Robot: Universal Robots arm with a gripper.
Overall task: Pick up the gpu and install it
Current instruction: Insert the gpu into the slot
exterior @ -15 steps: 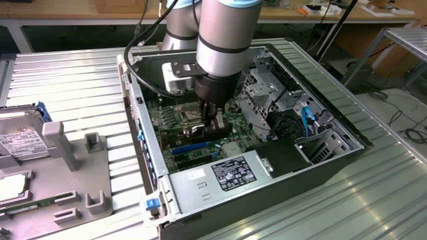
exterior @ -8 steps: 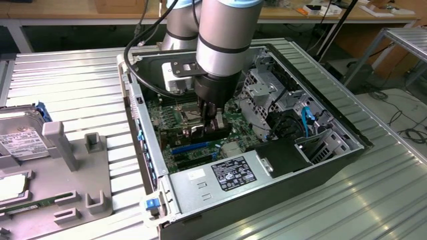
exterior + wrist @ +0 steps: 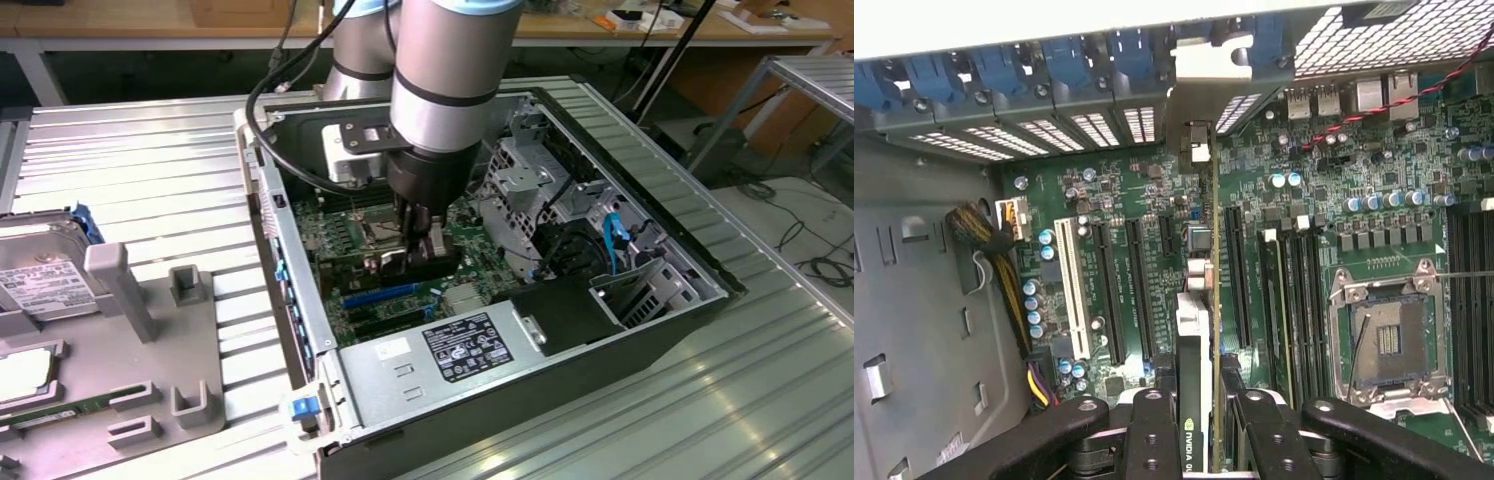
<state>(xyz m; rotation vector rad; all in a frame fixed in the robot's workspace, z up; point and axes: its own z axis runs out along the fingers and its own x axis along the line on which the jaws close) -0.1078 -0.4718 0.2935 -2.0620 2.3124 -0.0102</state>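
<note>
My gripper (image 3: pixel 422 238) reaches down inside the open computer case (image 3: pixel 287 300), shut on the gpu (image 3: pixel 424 262), which shows as a dark card hanging just over the motherboard (image 3: pixel 350 232). In the wrist view the gpu (image 3: pixel 1194 330) is seen edge-on: a thin green card with a black shroud, clamped between my black fingers (image 3: pixel 1150 430) at the gripper (image 3: pixel 1199 425). Its silver bracket (image 3: pixel 1199 145) points toward the rear slot openings. The card stands in line with a long black expansion slot (image 3: pixel 1237 275); I cannot tell whether it is seated in it.
A bare CPU socket (image 3: pixel 1389 340) lies beside the slots, and blue slot latches (image 3: pixel 1004 75) line the case's rear wall. The power supply (image 3: pixel 454 350) and drive cage (image 3: pixel 534 190) flank the motherboard. On the exterior view's left a grey tray (image 3: pixel 160 340) carries a hard drive (image 3: pixel 40 280) and a RAM stick (image 3: pixel 60 410).
</note>
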